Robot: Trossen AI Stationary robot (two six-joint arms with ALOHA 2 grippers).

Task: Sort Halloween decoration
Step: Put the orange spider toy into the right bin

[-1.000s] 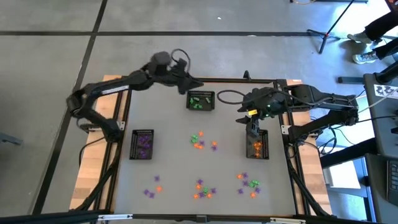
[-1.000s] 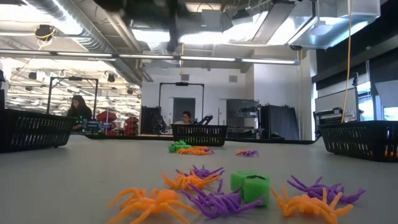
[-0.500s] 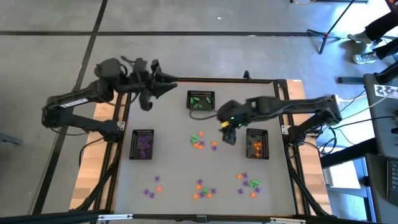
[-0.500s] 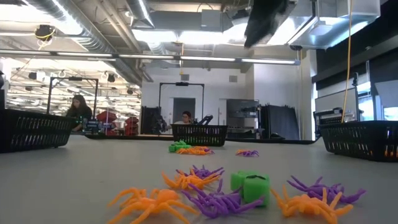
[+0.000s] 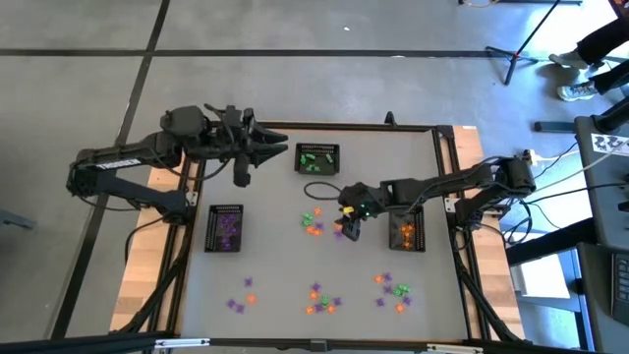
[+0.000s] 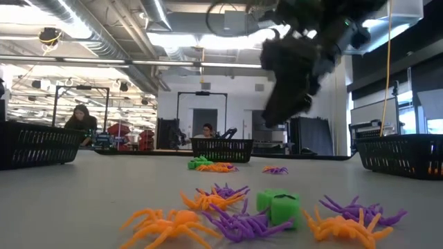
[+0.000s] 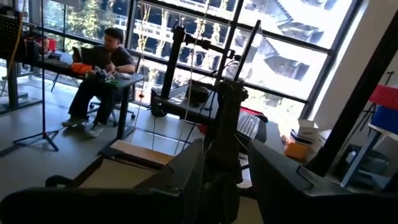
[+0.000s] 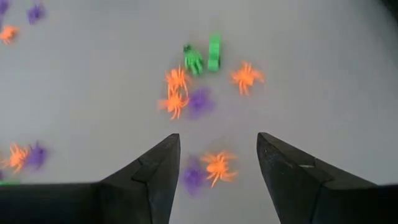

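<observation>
The right gripper point(image 5: 349, 229) is held spread wide and empty above the middle of the table, its two dark fingers point(image 8: 155, 171) framing an orange spider point(image 8: 218, 166) with a purple spider point(image 8: 194, 176) just beside it. Around that pair, toward 9 o'clock of the gripper in the high view, a small cluster of green and orange trinkets point(image 5: 313, 220) is seen on the grey table point(image 5: 265, 256).

The left gripper point(image 5: 277, 149) is raised near the table's 11 o'clock corner, pointing out toward the room; its fingers point(image 7: 186, 174) are parted and nothing is seen between them.

Three black mesh baskets are already partly filled: green pieces in the basket at 12 o'clock point(image 5: 317, 158), purple in the one at 9 o'clock point(image 5: 225, 228), orange in the one at 3 o'clock point(image 5: 407, 227).

Much is judged still to be sorted: loose scatters are left along the near edge at 7 o'clock point(image 5: 242, 294), 6 o'clock point(image 5: 321, 298) and 5 o'clock point(image 5: 393, 289), besides the central cluster. The sorting is judged well begun but perhaps only half done
</observation>
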